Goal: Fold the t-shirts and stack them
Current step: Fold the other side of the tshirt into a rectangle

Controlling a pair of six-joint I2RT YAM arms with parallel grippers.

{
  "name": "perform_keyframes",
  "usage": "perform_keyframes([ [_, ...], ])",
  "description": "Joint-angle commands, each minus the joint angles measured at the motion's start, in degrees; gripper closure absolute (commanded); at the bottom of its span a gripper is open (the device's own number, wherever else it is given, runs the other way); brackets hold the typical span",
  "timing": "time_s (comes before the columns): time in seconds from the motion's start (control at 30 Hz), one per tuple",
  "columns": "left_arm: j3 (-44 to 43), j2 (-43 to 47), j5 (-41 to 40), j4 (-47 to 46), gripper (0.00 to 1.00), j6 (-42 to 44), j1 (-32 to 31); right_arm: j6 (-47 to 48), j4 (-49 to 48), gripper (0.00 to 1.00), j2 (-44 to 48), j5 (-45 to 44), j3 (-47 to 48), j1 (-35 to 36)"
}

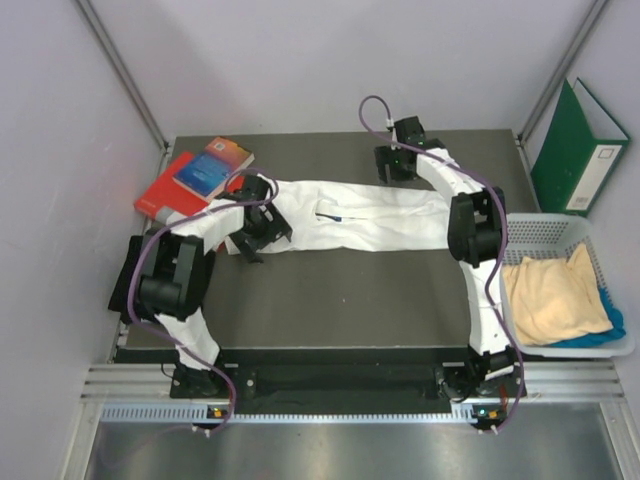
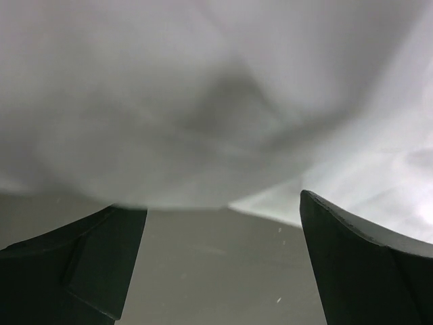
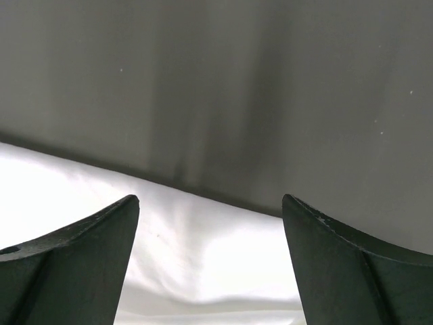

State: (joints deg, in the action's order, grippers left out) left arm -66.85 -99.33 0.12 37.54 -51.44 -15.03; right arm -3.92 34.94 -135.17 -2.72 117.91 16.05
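The white t-shirt [image 1: 360, 218], folded into a long band, lies across the far half of the dark table [image 1: 340, 310]. The left gripper [image 1: 256, 230] is spread at the shirt's left end and the right gripper [image 1: 398, 160] is spread at its far right edge; neither pinches cloth. Open tabletop runs between the shirt and the arm bases. Pale walls close in behind and on both sides. Books [image 1: 200, 175] sit at the far left corner, and a mesh basket [image 1: 545, 230] stands off the right edge.

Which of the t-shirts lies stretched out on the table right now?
The white cloth t-shirt, lying as a long band across the dark table top. The pale yellow shirt and the blue shirt sit bundled in the white plastic mesh basket on the right.
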Motion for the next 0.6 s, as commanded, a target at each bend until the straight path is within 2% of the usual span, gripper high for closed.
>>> perform_keyframes([
  [0.0,-5.8,-6.3,-1.2,-0.9,0.01,-2.0,0.3,1.4,-0.9,0.15,0.6,1.9,-1.5,-0.3],
  [0.17,-7.2,-8.8,-0.6,-0.9,0.02,-2.8,0.3,2.1,0.6,0.16,1.7,2.5,-4.7,-0.9],
  [0.2,-7.3,-9.0,-1.1,-0.7,0.02,-2.7,0.3,2.2,1.0,0.19,1.9,2.5,-5.1,-1.1],
  [0.23,-7.7,-9.8,-1.3,-0.6,0.04,-2.4,0.5,2.3,2.0,0.27,1.9,2.4,-5.5,-1.3],
  [0.27,-7.9,-10.3,-1.5,-0.6,0.10,-2.2,0.5,2.3,2.7,0.40,1.8,2.5,-5.7,-1.4],
  [0.3,-8.3,-10.8,-1.6,-0.7,0.16,-1.7,0.6,2.2,3.5,0.65,1.6,2.1,-5.7,-1.4],
  [0.33,-8.9,-11.9,-1.6,-0.7,0.24,-1.4,0.6,1.8,5.1,0.76,1.5,1.8,-5.8,-1.7],
  [0.37,-10.0,-12.5,-1.7,-0.8,0.73,-1.0,0.7,1.5,5.9,0.88,1.4,1.4,-5.9,-1.6],
  [0.4,-11.0,-13.2,-1.8,-0.3,0.97,-0.7,0.6,1.3,6.6,1.00,1.2,0.3,-6.2,-1.7],
  [0.43,-11.9,-14.7,-2.1,0.2,1.00,-0.5,0.6,1.2,7.5,1.00,1.5,-0.3,-6.6,-1.7],
  [0.57,-17.2,-18.0,-2.4,1.6,1.00,1.0,0.6,0.5,7.6,1.00,4.0,-4.0,-11.6,-1.8],
])
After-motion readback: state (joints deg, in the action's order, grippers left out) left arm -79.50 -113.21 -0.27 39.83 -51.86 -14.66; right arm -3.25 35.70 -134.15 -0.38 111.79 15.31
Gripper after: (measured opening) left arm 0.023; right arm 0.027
